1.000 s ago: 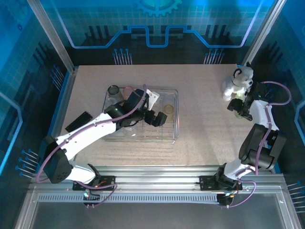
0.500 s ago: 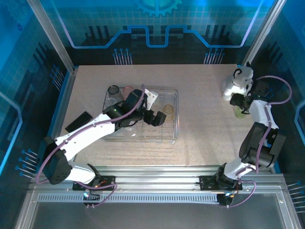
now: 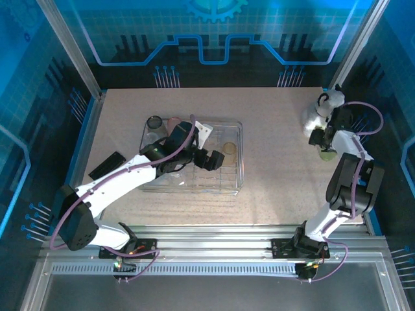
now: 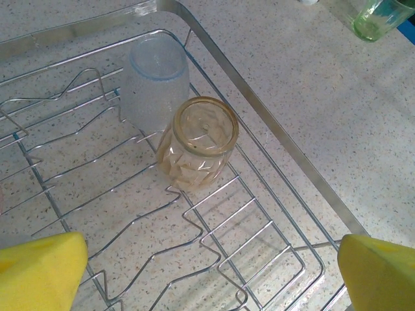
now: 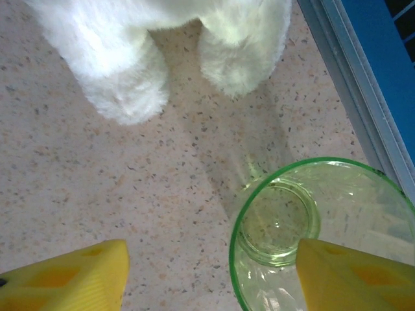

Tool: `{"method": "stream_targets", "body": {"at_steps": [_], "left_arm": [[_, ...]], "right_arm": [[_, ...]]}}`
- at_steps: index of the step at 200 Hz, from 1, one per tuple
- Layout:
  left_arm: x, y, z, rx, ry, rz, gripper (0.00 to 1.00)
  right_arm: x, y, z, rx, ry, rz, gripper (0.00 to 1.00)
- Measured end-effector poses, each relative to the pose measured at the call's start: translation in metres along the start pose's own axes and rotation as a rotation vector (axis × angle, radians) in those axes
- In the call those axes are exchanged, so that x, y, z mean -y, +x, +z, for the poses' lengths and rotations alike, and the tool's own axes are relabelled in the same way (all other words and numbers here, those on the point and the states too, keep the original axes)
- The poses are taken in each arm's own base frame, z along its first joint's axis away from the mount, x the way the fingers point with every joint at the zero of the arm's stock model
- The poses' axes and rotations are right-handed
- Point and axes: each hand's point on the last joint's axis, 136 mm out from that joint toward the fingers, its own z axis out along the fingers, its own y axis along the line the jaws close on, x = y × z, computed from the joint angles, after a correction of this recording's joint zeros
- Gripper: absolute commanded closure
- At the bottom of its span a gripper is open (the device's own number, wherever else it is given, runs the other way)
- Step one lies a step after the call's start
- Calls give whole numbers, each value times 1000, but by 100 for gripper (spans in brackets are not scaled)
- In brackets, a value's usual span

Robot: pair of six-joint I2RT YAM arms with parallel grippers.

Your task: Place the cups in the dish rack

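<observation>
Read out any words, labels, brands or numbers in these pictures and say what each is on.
No readable text: none on the silver wire dish rack, amber faceted plastic cup, green translucent cup or white plush animal; the blue back panel bears a gear graphic, no lettering.

Speckled beige table [image 3: 279, 129], blue patterned walls [image 3: 29, 78]

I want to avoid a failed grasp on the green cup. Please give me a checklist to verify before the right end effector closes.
1. Green cup upright on the table: ok.
2. Right end effector open: ok.
3. Cup centred between its fingers: not ok, one finger overlaps the rim.
4. Plush animal apart from the cup: ok.
5. Left end effector open, empty, over the dish rack: ok.
</observation>
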Motion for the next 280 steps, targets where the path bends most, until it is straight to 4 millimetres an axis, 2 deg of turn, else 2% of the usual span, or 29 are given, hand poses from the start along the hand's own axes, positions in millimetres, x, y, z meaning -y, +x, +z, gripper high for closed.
{"method": "stream_targets", "body": {"at_steps": [68, 121, 138, 167, 195, 222, 251, 280], "left_arm": [[-1, 1, 1, -3, -1, -1, 1], [-5, 13, 17, -53, -8, -10, 1], [-3, 16, 20, -56, 4, -28, 1], [0, 16, 21, -53, 30, -62, 1], [3, 17, 20, -48, 55, -90, 1], [6, 19, 10, -31, 77, -116, 1], [12, 13, -9, 23, 115, -147, 1], [16, 7, -29, 94, 159, -189, 1]], "right_arm": [[14, 6, 15, -11, 104, -45, 53], [17, 7, 17, -5, 134, -71, 84], [18, 8, 17, 7, 153, -71, 100], [19, 15, 9, 20, 173, -80, 100], [16, 21, -6, 44, 171, -67, 100], [6, 15, -34, 119, 142, -48, 100], [-14, 5, -70, 225, 47, -12, 100], [-40, 12, -102, 305, -91, 43, 100]]}}
